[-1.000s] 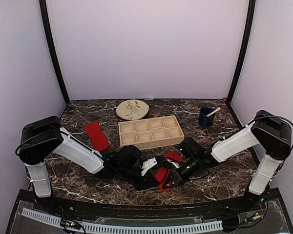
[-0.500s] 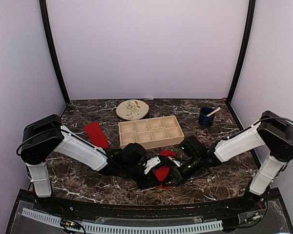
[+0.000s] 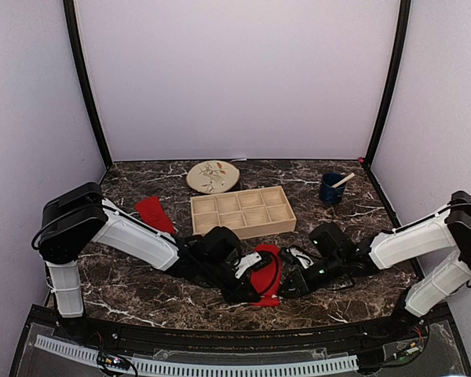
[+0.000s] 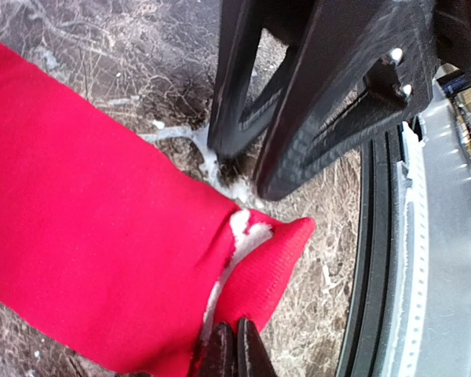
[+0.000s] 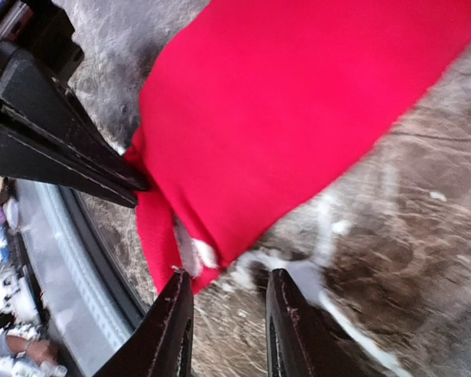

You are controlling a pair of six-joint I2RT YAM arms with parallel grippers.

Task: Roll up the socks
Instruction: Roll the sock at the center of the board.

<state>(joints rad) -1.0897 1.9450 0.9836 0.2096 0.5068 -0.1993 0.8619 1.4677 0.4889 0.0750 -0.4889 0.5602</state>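
Left tool [image 4: 228,352] pressed together, pinching hem corner of red sock [image 3: 264,271], which lies mid near edge of surface [image 3: 141,298]. Right tool [image 5: 229,314] spread, just beside other corner. Second sock [image 3: 154,214] flat toward left edge, near tray [image 3: 243,228]

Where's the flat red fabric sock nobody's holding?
In the top view, the flat red sock lies left of the wooden compartment tray, beside the left arm.

no readable text, labels or numbers visible
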